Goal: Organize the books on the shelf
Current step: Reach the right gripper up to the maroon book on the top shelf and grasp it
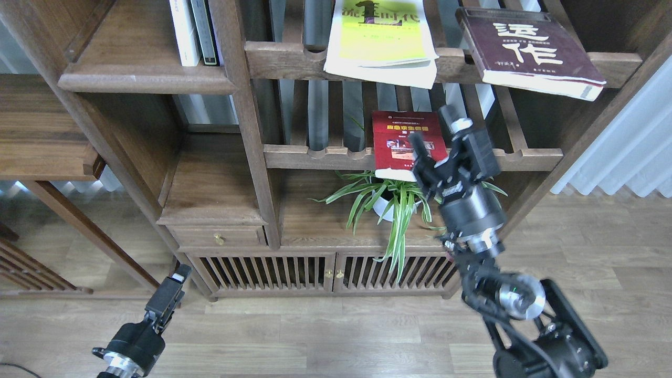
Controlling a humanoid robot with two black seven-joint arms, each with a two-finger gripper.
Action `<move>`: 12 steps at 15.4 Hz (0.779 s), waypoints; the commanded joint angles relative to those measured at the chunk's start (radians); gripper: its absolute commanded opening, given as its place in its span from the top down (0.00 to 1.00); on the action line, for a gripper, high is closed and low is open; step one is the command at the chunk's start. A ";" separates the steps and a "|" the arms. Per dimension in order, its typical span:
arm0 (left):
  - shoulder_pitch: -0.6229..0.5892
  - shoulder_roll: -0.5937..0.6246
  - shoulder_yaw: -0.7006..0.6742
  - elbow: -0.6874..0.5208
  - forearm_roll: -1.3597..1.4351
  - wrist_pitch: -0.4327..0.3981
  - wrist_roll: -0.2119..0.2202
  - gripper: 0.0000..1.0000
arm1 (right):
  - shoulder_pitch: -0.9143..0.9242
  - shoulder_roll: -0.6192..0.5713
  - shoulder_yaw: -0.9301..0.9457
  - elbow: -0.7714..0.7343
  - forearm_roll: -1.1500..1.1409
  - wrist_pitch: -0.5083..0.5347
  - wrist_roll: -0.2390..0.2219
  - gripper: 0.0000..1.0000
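Three books lie on the slatted racks: a yellow-green one (380,39) and a maroon one (525,44) overhang the upper rail, and a red one (399,139) overhangs the lower rail. The shelf (131,58), a solid board with a rounded lip, is at the upper left. My right gripper (433,132) is open at the red book's right front corner, one finger in front of the cover and the other just past its right edge. Whether it touches the book I cannot tell. My left gripper (172,287) hangs low at the left over the floor, its fingers not told apart.
Thin white and dark books (191,31) stand upright at the shelf's right end. A potted spider plant (399,202) sits right under the red book, beside my right arm. Lower down are a brass-knobbed drawer (218,239) and slatted cabinet doors (262,273). A white curtain (625,152) hangs at the right.
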 commanded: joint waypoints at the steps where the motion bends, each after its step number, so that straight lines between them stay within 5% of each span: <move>1: 0.000 0.000 0.003 0.002 0.000 0.000 0.000 0.00 | 0.014 0.000 0.049 -0.004 -0.003 -0.025 0.022 0.01; 12: -0.001 0.000 0.004 0.005 0.000 0.000 -0.002 0.00 | 0.027 -0.040 0.158 -0.017 -0.007 -0.040 0.022 0.03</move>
